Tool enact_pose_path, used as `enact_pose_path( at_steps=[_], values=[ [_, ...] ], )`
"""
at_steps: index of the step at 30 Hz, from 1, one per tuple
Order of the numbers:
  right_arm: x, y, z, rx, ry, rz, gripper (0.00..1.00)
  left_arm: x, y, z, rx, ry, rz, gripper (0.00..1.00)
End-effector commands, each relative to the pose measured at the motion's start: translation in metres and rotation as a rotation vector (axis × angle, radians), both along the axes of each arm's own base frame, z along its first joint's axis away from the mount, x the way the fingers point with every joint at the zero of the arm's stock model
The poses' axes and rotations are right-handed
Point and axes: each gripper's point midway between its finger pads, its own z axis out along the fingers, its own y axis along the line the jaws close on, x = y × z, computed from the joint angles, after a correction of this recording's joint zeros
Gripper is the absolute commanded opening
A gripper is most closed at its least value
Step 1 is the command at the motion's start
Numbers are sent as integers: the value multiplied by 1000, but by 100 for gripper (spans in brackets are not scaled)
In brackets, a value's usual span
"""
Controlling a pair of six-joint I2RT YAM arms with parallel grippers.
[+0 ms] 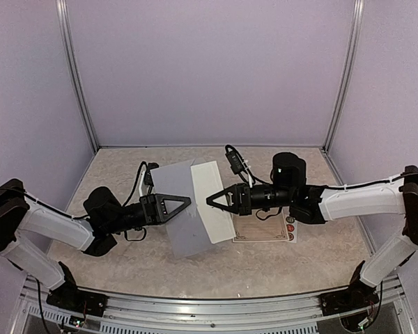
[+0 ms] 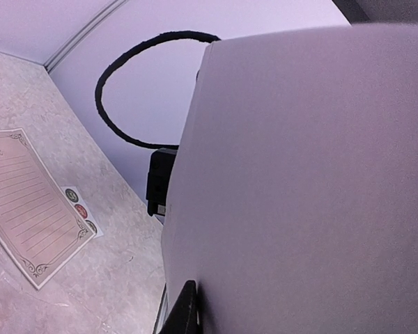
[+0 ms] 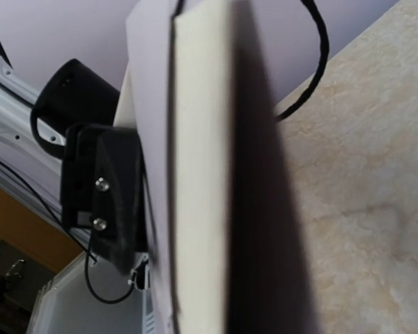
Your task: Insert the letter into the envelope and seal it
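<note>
Top external: we see the left gripper (image 1: 184, 203) clamped on the flat grey-blue paper envelope (image 1: 190, 236); the right gripper (image 1: 210, 200) grips the white part.

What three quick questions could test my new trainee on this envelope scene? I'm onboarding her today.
1. True or false: the left claw grips the envelope.
2. Where is the sticker strip? A beside the letter; B on the envelope; C in the left claw.
3. Is the letter inside the envelope yet?
Key: 1 true; 2 A; 3 no.
</note>
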Motion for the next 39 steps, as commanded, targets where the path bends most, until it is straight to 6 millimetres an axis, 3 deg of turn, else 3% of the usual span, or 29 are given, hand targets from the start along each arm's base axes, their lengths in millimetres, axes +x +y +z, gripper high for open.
enact_pose_path(
  at_steps=[1,12,15,20,24,29,33,39],
  values=[
    [-5,13,4,33,4,26,0,-6,-4,13,-28,-53,-24,14],
    [-15,34,8,57,0,92,0,-6,-6,13,-29,-55,-28,13],
    [-14,33,3,35,2,82,0,-6,-5,12,-31,-55,-24,9],
    [-5,16,1,-12,-22,9,22,-8,-1,14,-34,-61,-16,1],
    [-3,1,1,-31,-30,-16,28,-11,1,16,-35,-66,-24,0],
    [-7,-1,-6,-53,-20,5,25,-13,2,18,-40,-71,-28,0],
    [-8,0,-7,-49,-16,16,0,-13,2,18,-41,-70,-28,1],
    [-17,11,-4,-4,-1,65,0,-12,-1,18,-39,-68,-36,9]
  ],
)
